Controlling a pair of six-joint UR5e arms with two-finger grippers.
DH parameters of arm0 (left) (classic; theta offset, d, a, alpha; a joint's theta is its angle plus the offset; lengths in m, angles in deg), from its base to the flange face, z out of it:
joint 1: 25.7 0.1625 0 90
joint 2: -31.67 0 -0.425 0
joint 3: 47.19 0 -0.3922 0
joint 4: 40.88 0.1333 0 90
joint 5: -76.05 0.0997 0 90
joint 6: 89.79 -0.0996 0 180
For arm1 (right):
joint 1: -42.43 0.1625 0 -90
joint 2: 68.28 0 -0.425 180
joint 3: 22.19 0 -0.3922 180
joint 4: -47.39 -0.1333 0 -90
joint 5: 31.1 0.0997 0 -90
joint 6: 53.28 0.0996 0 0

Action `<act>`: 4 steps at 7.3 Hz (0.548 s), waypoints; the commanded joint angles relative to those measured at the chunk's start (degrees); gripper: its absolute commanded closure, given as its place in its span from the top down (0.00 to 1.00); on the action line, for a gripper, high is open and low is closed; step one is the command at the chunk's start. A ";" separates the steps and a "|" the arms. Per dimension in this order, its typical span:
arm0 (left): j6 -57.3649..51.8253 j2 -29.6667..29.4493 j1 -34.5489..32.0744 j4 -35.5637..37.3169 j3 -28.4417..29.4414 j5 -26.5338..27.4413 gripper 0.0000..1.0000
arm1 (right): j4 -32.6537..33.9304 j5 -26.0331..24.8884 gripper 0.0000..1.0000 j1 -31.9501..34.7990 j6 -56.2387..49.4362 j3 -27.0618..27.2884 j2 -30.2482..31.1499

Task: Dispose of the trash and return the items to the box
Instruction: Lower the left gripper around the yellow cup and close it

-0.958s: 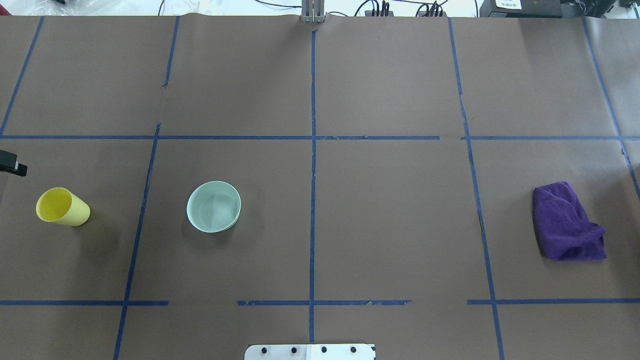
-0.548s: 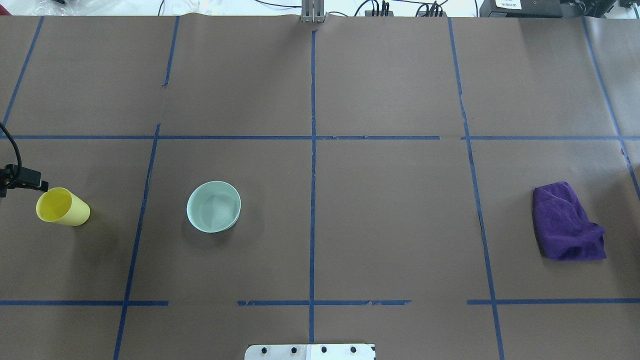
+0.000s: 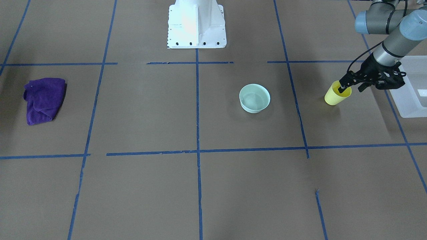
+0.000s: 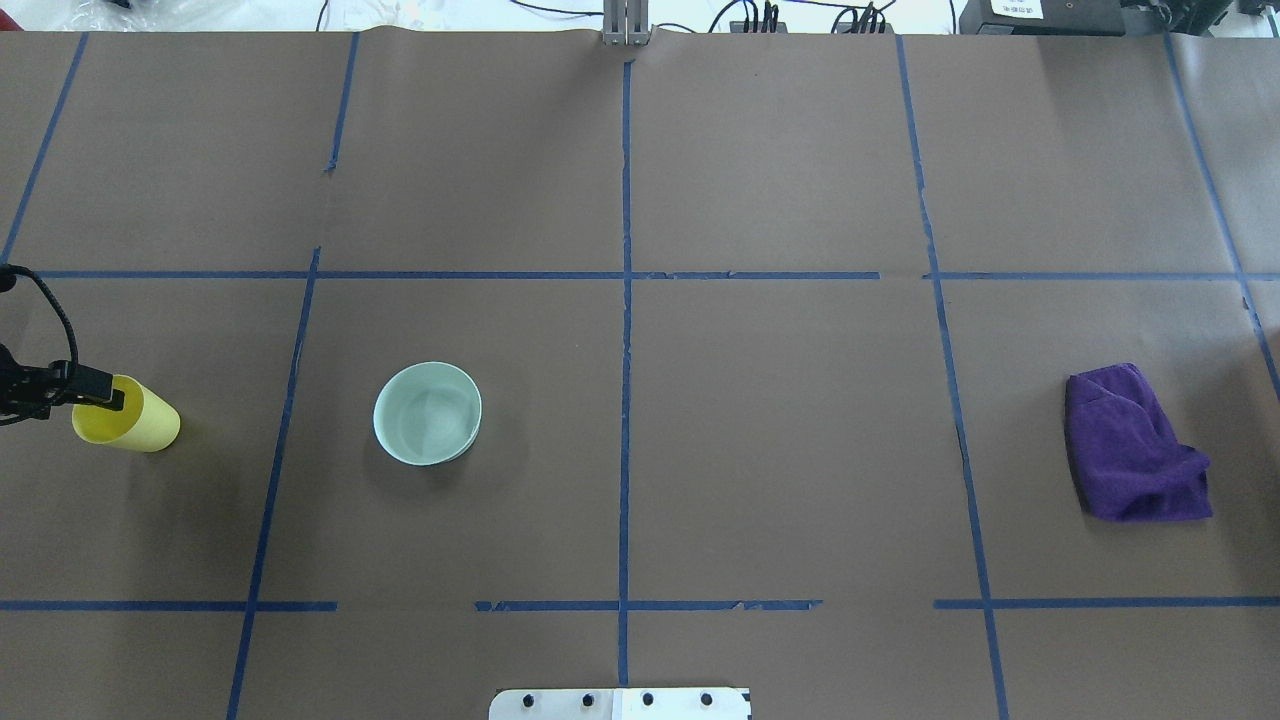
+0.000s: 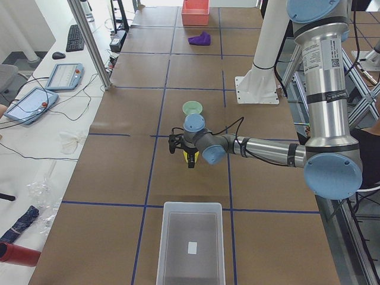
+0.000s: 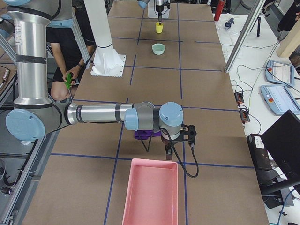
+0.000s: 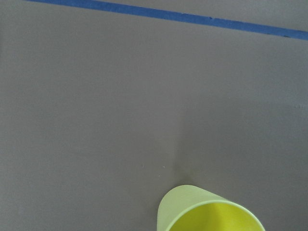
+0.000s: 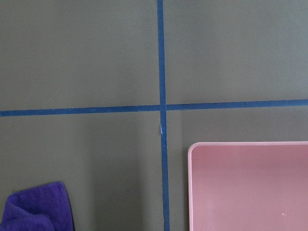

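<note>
The small yellow cup point(image 3: 334, 97) stands upright near the table's left end and also shows in the overhead view point(image 4: 145, 428) and the left wrist view point(image 7: 207, 211). My left gripper point(image 3: 351, 87) is open and straddles the cup's rim. One fingertip point(image 4: 108, 400) is inside the mouth, the other outside on the box side. The translucent white box point(image 5: 191, 206) stands beyond the cup at the table's end, and only part of it point(image 3: 412, 106) shows in the front view. My right gripper point(image 6: 176, 140) hangs over the far end, and I cannot tell whether it is open or shut.
A pale green bowl point(image 4: 427, 412) sits right of the cup. A crumpled purple cloth point(image 4: 1130, 445) lies at the table's right. A pink tray point(image 6: 152, 192) stands at the right end, next to the right gripper. Blue tape lines cross the brown table.
My left gripper has come in from the table's left edge toward the cup. Its fingertip now reaches over the cup's mouth. The cup, bowl and cloth have not moved.
</note>
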 commanded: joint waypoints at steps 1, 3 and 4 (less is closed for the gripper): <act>0.15 0.05 1.38 -0.26 0.25 0.21 0.52 | 0.03 0.00 1.00 -0.09 -0.01 0.06 0.00; 0.15 0.05 1.66 -0.26 0.25 1.08 0.23 | 0.12 0.00 1.00 -0.35 -0.01 0.06 0.09; 0.33 0.14 2.18 -0.34 0.33 2.14 0.07 | 0.03 0.00 1.00 -0.53 -0.01 0.06 0.09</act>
